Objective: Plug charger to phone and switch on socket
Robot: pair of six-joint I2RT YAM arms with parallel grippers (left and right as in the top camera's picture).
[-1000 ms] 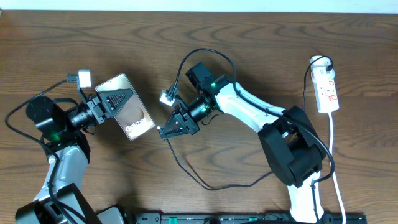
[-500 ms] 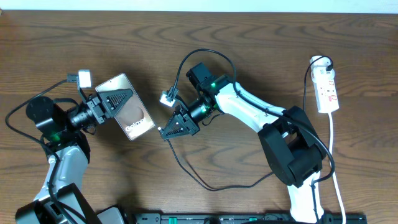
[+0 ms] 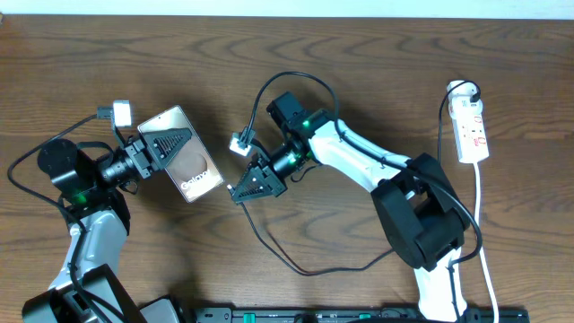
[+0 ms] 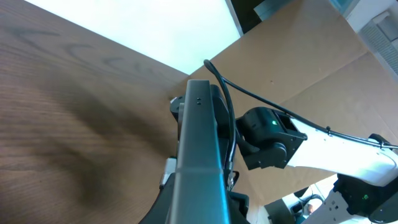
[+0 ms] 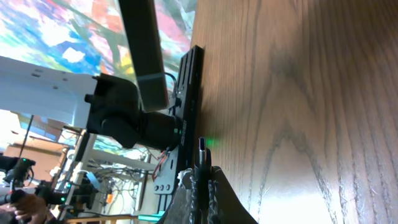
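In the overhead view my left gripper [image 3: 173, 142] is shut on the phone [image 3: 195, 172], holding it tilted above the table at the left, lettered face up. My right gripper [image 3: 240, 187] is shut on the plug end of the charger [image 3: 278, 257], whose tip points left at the phone's lower end across a small gap. The thin black cable loops down and right across the wood. In the right wrist view the plug tip [image 5: 202, 148] sticks out between the shut fingers [image 5: 214, 190]. The left wrist view shows the phone [image 4: 199, 149] edge-on. The socket [image 3: 472, 130] lies at the far right.
The socket's white cord [image 3: 481, 224] runs down the right edge of the table. My right arm [image 3: 359, 161] stretches across the middle, its black base [image 3: 417, 220] at the lower right. A black rail [image 3: 359, 315] lines the front edge.
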